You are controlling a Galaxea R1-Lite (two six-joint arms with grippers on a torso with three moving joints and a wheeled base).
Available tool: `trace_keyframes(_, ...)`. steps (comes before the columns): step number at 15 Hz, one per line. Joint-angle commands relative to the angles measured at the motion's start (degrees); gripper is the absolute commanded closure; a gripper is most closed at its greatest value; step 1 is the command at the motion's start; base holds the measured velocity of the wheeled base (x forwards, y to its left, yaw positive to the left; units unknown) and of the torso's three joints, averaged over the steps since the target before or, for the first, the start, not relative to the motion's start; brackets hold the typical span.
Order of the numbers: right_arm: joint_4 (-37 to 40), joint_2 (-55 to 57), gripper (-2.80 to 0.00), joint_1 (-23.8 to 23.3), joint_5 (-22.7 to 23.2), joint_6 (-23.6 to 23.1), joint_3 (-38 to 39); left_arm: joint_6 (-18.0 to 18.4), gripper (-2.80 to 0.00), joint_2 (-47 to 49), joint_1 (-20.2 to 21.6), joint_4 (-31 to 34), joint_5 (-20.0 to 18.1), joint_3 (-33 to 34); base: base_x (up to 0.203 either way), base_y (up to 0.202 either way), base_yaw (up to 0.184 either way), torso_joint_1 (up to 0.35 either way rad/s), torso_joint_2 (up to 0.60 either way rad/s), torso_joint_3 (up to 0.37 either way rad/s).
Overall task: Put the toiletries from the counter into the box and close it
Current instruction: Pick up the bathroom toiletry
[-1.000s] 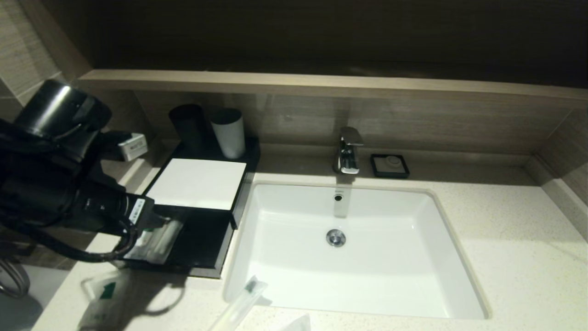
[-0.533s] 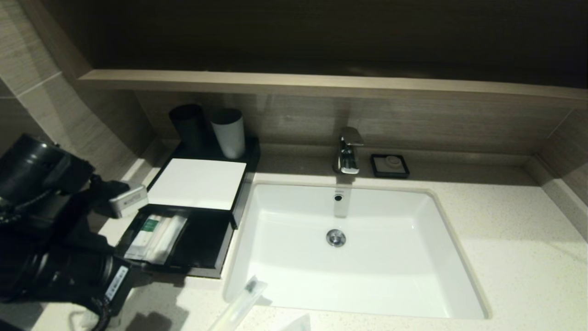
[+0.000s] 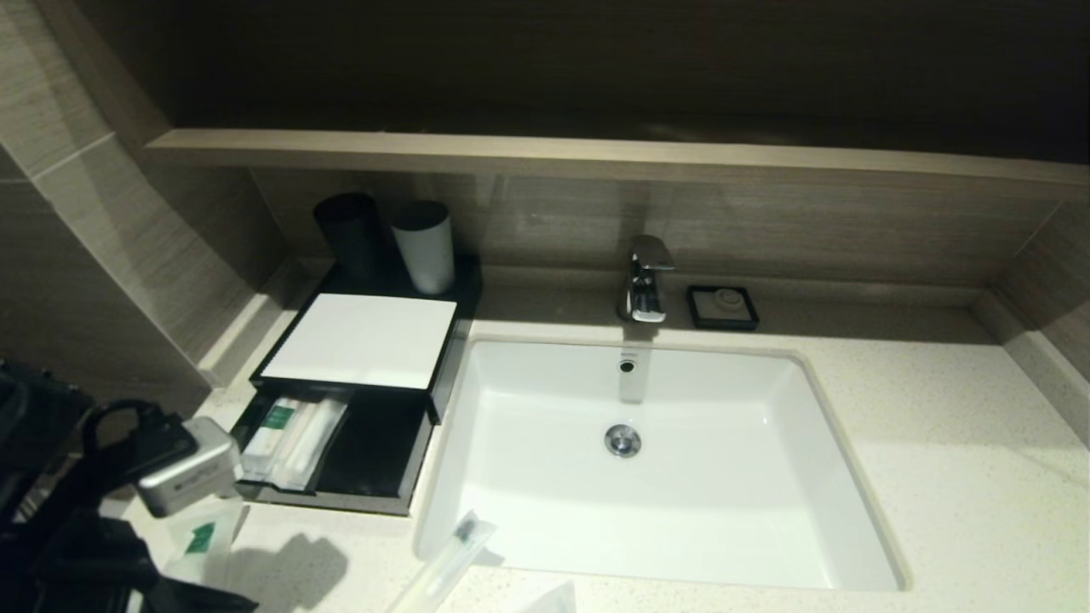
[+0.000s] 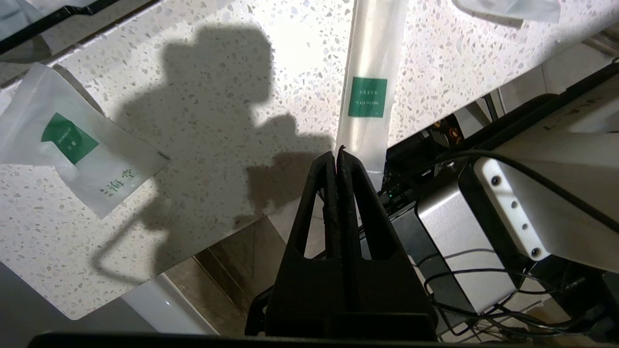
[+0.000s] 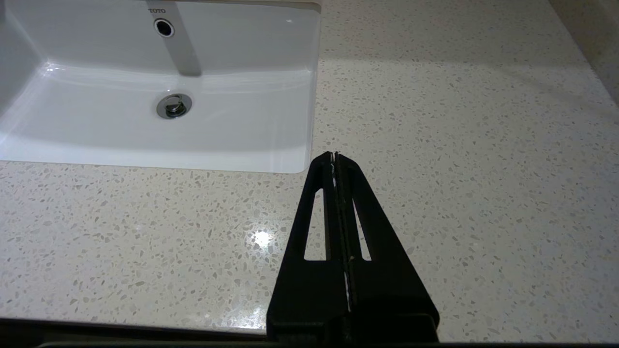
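Partway done, we'd say. The box [image 3: 358, 340] sits on the counter [image 3: 937, 477] left of the basin [image 3: 664, 460], its drawer [image 3: 375, 451] pulled out toward us. Inside the drawer's left part we see a sachet [image 3: 274, 426] with a green mark and a pale sleeve [image 3: 313, 434] lying side by side. So at least two toiletries look stowed.

Left to do, as far as we can see: a green-marked sachet [image 3: 200, 538] lies on the counter just in front of the drawer's left corner; a long sleeve [image 3: 443, 566] lies at the basin's front-left rim, dark end toward the basin; another pale packet corner [image 3: 553, 600] peeks in at the head view's bottom edge, too cut off to identify. The drawer is not yet closed.

Left arm: low at the counter's left front corner, mostly out of the head view, wrist camera block [image 3: 183, 477] showing beside the drawer. Left gripper [image 4: 337, 157] is closed and empty, fingers pressed together, tip over the counter's front edge, right by the near end of the long sleeve [image 4: 370, 82]; we can't tell if it touches. The loose sachet [image 4: 72, 145] lies well to one side.

Right gripper [image 5: 334, 157] is also closed on nothing, parked over bare counter on the basin's right side.
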Motion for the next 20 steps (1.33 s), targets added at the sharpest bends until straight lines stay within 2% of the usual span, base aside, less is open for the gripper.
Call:
trace_keyframes(1,0.02,0.05,0.0,0.02,0.0,0.0,0.01,1.6,0.0,-1.98,-0.02,0.14,-0.84,2.55,0.0,0.0,0.0,0.0,0.0,0.0)
trace_keyframes(5,0.02,0.05,0.0,0.01,0.0,0.0,0.01,6.59,0.0,-2.13,-0.03,-0.39,-1.15,6.62,0.0,0.0,0.0,0.0,0.0,0.0)
trace_keyframes(7,0.02,0.05,0.0,0.01,0.0,0.0,0.01,7.88,0.0,-1.51,-0.03,-0.39,-1.22,6.9,0.0,0.0,0.0,0.0,0.0,0.0)
trace_keyframes(15,0.02,0.05,0.0,0.01,0.0,0.0,0.01,7.72,0.0,3.11,-1.3,-0.39,-1.09,5.96,0.0,0.0,0.0,0.0,0.0,0.0)
trace_keyframes(20,0.02,-0.04,0.0,0.01,0.0,0.0,0.01,7.63,0.0,9.01,-3.7,2.91,0.0,-0.54,0.0,0.0,0.0,0.0,0.0,0.0)
